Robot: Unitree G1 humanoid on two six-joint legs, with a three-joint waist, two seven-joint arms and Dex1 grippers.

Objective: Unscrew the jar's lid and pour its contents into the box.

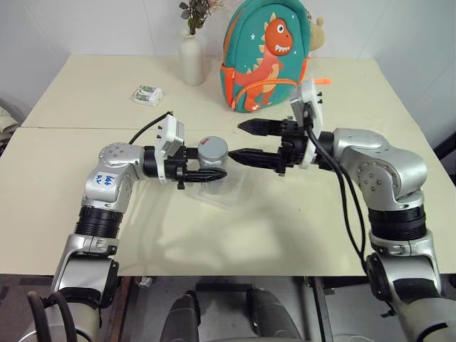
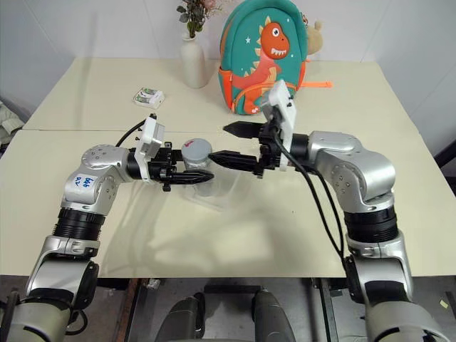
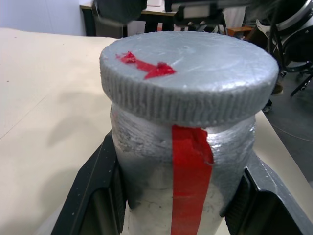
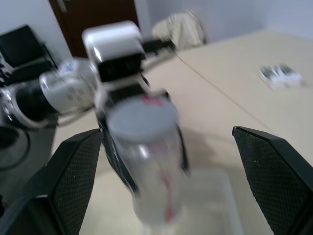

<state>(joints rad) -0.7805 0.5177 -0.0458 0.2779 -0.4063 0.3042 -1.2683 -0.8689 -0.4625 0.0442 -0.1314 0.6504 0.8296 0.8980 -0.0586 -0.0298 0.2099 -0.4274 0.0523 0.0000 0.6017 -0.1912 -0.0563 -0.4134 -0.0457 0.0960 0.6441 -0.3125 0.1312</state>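
Jar (image 1: 212, 173) sitting upright in left hand (image 1: 206, 173), fingers (image 3: 100, 196) pinching its body w/ lid (image 3: 188, 73) still on, directly over clear box (image 1: 229, 192) on bench (image 1: 100, 92). Right hand (image 1: 246, 141) hanging level just beside lid, fingers spread wide, not touching it. Backpack (image 1: 267, 53), vase (image 1: 193, 57) & small packet (image 1: 147, 95) standing farther back.

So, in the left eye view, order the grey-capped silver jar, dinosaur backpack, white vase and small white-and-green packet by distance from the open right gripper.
1. Grey-capped silver jar, just off the right gripper's fingertips, held by the left gripper.
2. Teal dinosaur backpack, behind it.
3. White vase, back, leftward.
4. White-and-green packet, farthest left.
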